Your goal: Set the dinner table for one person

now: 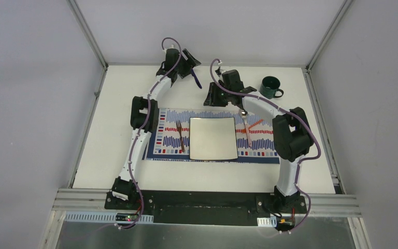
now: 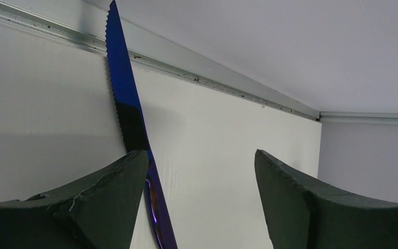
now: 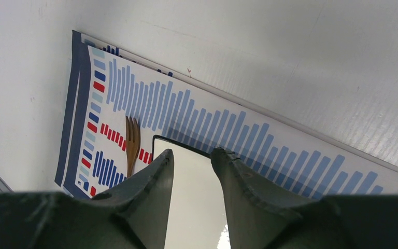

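Observation:
On the white dinner table (image 1: 119,104) lies a striped placemat (image 1: 163,145) with a square white plate (image 1: 213,138) in its middle. A wooden fork (image 1: 180,136) lies left of the plate and a spoon (image 1: 246,127) to its right. My left gripper (image 1: 189,61) is at the far edge, jaws wide apart (image 2: 202,153). A blue serrated knife (image 2: 127,98) rests against the inner side of its left finger. My right gripper (image 1: 211,96) hovers over the placemat's far edge, its fingers (image 3: 193,151) partly apart with only the plate (image 3: 194,207) showing between them.
A dark green mug (image 1: 271,87) stands at the back right of the table. An aluminium frame edge (image 2: 212,85) and grey walls close the far side. In the right wrist view the fork (image 3: 131,145) lies on the placemat (image 3: 269,150).

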Tool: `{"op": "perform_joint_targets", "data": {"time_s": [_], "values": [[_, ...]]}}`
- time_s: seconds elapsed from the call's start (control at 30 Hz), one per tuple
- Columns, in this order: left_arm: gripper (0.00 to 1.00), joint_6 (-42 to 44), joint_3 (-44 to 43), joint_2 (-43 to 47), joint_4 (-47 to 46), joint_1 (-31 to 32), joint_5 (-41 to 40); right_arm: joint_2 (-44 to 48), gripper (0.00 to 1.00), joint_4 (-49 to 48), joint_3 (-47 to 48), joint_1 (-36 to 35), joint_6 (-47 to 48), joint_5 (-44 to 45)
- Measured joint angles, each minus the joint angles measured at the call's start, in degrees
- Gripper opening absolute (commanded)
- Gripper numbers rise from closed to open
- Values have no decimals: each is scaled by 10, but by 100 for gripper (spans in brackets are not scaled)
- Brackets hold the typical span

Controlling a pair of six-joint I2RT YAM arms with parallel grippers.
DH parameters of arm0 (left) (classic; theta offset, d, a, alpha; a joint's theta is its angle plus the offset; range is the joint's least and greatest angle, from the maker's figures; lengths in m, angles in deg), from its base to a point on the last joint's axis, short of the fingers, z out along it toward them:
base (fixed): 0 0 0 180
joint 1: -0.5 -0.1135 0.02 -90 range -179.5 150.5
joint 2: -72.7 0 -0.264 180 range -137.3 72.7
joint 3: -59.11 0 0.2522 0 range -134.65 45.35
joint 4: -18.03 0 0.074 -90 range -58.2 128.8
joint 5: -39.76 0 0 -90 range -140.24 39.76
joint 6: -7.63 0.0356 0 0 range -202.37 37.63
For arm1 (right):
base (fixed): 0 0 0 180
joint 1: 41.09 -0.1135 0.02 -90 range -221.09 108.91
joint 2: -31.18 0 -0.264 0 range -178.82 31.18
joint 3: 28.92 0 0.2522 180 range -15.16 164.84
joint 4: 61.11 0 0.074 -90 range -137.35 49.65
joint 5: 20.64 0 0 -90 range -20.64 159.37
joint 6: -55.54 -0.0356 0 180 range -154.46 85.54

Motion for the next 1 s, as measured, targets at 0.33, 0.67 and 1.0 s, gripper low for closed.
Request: {"op": "perform_joint_targets", "data": {"time_s": [0.33, 0.67, 1.0], "values": [[77, -15, -13, -15, 1, 0, 14, 0, 41, -2, 0, 0, -1, -1], [75, -18, -13, -15, 4, 0, 28, 0, 41, -7, 0, 0, -2, -1], [73, -19, 7, -10, -8, 1, 47, 0, 41, -11, -5, 0, -3, -1]]}}
